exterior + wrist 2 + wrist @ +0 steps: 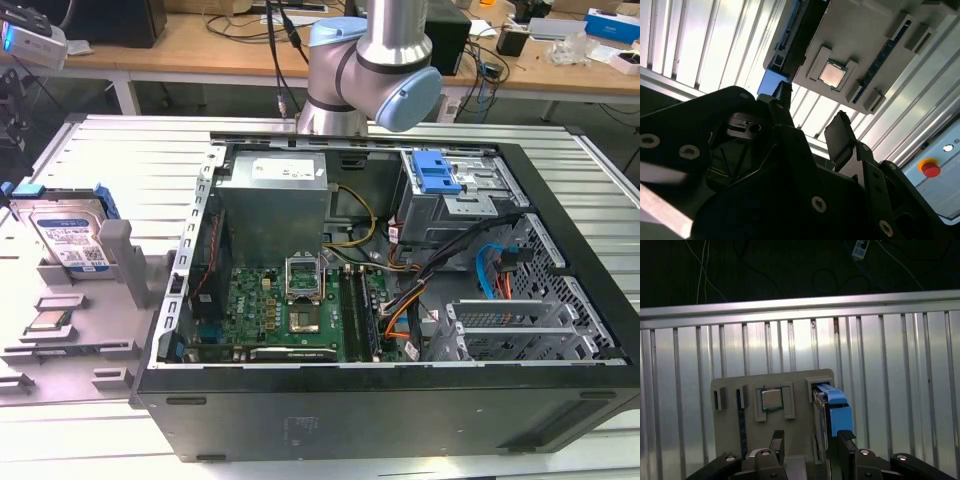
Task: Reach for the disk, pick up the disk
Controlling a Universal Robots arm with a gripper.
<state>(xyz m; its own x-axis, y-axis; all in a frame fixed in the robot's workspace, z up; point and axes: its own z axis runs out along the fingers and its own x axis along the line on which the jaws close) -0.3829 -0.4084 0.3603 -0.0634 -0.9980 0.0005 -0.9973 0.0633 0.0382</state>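
The black hand (811,437), fingers apart and empty, hangs near the flat silver blue-framed hard disk (838,412); if misaligned, a finger could strike its edge.

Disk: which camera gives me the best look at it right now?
The exterior view: the disk stands in the gray holder with its labelled face showing. In the first wrist view the disk is edge-on; the second wrist view catches its blue frame.

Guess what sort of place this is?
Likely a robotics lab or workshop, rigged for PC work: a robot arm at a slotted aluminium table, an open computer case, the disk propped in a grey fixture, cluttered workbenches behind.
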